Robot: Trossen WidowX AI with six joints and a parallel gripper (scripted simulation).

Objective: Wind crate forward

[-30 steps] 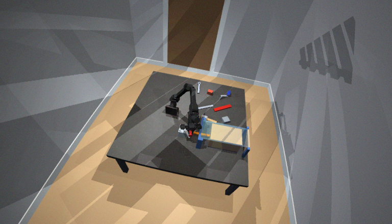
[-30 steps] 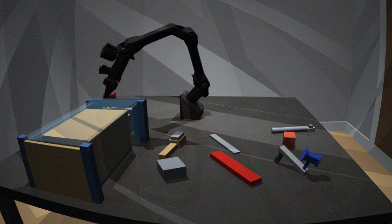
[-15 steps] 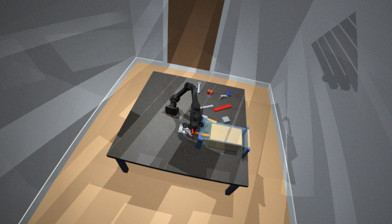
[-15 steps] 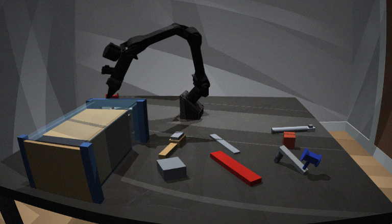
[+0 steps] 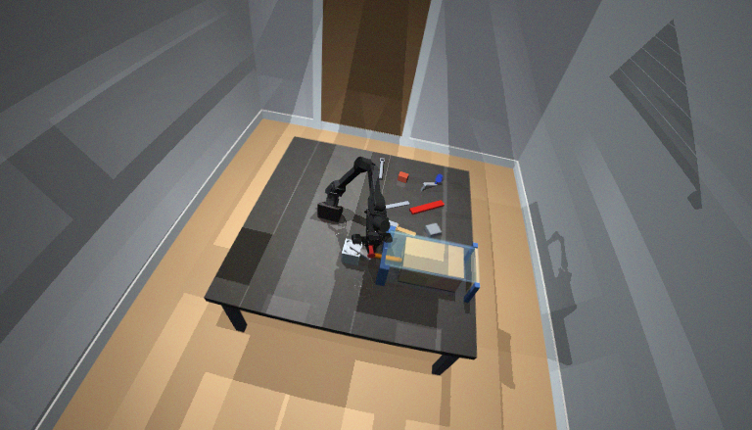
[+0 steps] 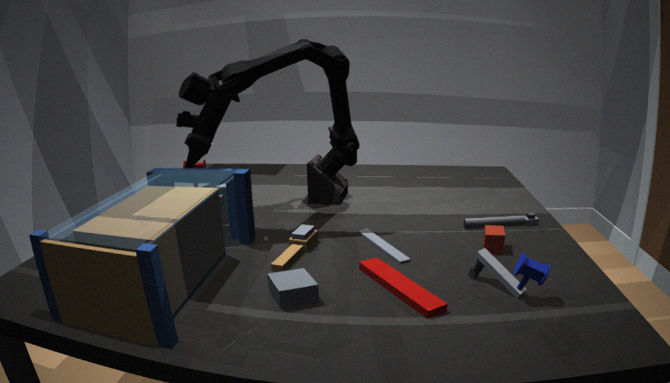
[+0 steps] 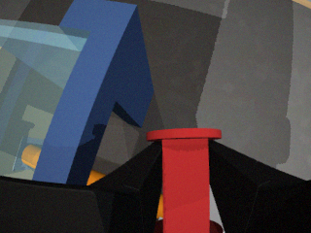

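Note:
My gripper (image 5: 371,246) (image 6: 189,165) (image 7: 184,149) is shut on the red knob (image 6: 200,164) (image 7: 186,189) of the winch handle. The handle's grey arm runs from the knob to the top of the pale winch (image 5: 350,260); whether the key is fully down its hole is hidden. An orange strap (image 5: 389,258) (image 7: 31,155) runs from the winch side through the blue frame (image 5: 382,274) (image 6: 242,206) (image 7: 97,73) at the rack's mouth. The tan crate (image 5: 424,249) (image 6: 175,201) lies under the clear panels and looks flat. A gap shows between its front and the frame.
Beside the cubby lie a tan and grey tool (image 6: 287,256), a grey block (image 6: 293,287), a flat grey bar (image 6: 385,246) and a red bar (image 6: 402,284). Farther off are a grey rod (image 6: 496,221), an orange-red cube (image 6: 494,239) and a blue-knobbed crank (image 6: 501,272).

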